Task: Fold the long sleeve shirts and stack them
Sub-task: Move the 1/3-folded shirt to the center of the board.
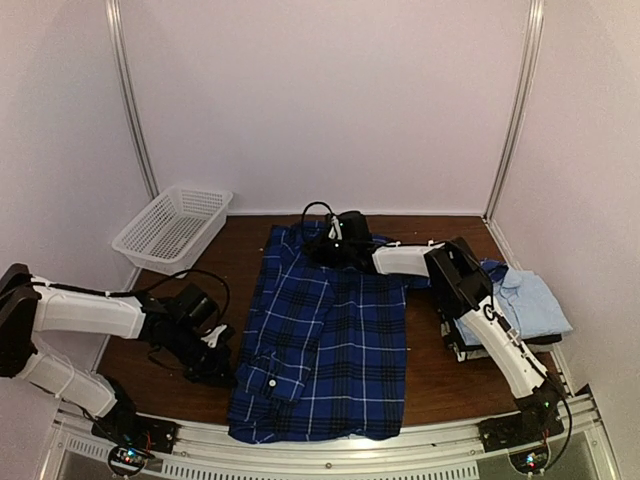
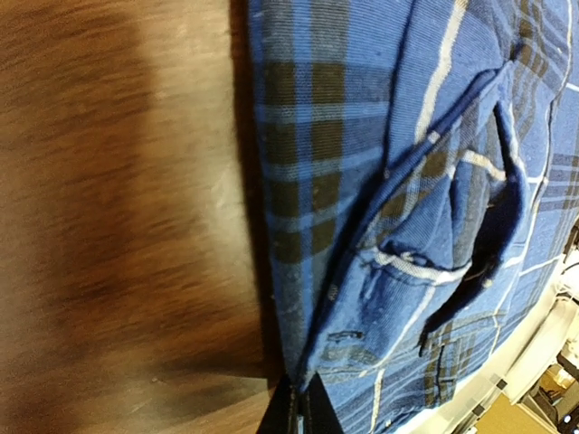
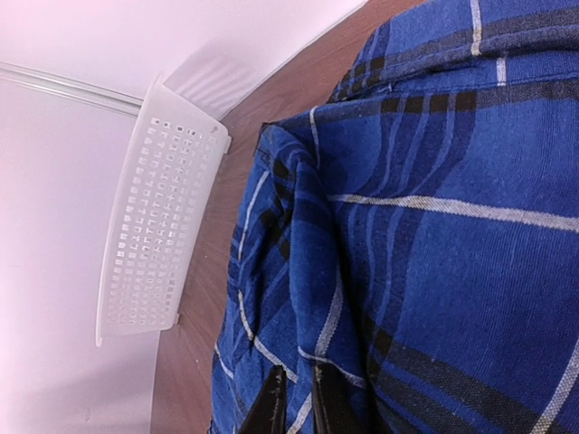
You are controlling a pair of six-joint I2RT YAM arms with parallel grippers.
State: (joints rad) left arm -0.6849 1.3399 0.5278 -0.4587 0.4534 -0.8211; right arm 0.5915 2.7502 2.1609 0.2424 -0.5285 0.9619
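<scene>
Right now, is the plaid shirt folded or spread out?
Mostly spread: the plaid shirt lies flat and full-length on the table, with only one sleeve laid back over its body.

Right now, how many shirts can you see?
2 for sure: the plaid shirt spread mid-table, the light blue shirt folded at right. More may hide in the darker cloth beneath.

You can see the plaid shirt [image 1: 330, 340] in the middle of the table [image 1: 440, 370]. It is dark blue and black with thin white lines. It lies flat and long, with its neck end at the far side of the table and its bottom end at the near edge. One sleeve [image 1: 268, 368] is folded in over its left side. The light blue shirt [image 1: 530, 300] lies folded at the right side of the table, on top of darker shirts [image 1: 453, 338].
</scene>
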